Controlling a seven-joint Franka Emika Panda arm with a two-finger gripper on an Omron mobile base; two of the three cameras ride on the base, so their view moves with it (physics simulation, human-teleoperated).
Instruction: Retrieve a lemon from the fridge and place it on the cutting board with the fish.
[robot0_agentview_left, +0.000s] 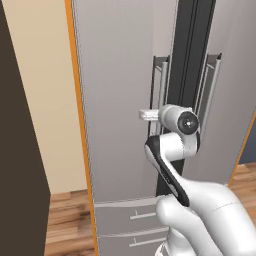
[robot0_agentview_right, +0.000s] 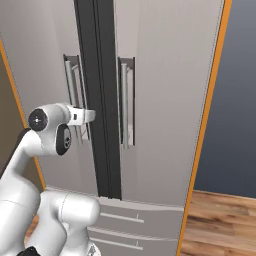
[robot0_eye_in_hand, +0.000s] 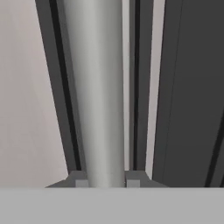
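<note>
The tall grey fridge (robot0_agentview_left: 120, 100) (robot0_agentview_right: 170, 100) stands right in front of me with both doors closed. My gripper (robot0_agentview_left: 148, 115) (robot0_agentview_right: 85, 116) (robot0_eye_in_hand: 105, 180) is shut on the left door's vertical silver handle (robot0_agentview_left: 161, 85) (robot0_agentview_right: 73, 82) (robot0_eye_in_hand: 97, 87), about halfway up the bar. In the hand view the bar runs up between the two dark fingertips (robot0_eye_in_hand: 78, 178), which press against its sides. The right door's handle (robot0_agentview_left: 210, 90) (robot0_agentview_right: 125, 100) is untouched. The lemon, the cutting board and the fish are out of view.
Two grey drawers (robot0_agentview_left: 130, 217) (robot0_agentview_right: 120, 220) sit below the doors. An orange panel edge (robot0_agentview_left: 76, 100) (robot0_agentview_right: 212, 100) frames the fridge on each side. A dark wall (robot0_agentview_left: 20, 150) stands at the left, and wooden floor (robot0_agentview_right: 225, 225) lies at the right.
</note>
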